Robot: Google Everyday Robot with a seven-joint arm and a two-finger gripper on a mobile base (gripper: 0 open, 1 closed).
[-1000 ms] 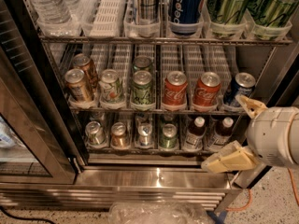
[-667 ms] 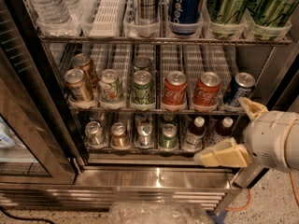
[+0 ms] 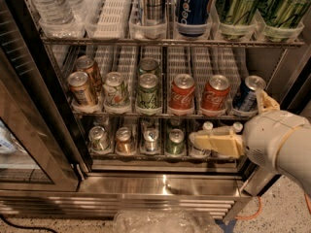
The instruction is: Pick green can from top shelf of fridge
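Green can above — hand spread, empty

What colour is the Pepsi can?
Blue with white lettering, in the camera view: Pepsi can. The gripper is open, low right, before the bottom rack.

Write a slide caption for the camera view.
Open gripper low before the fridge, well below the green can on the top shelf.
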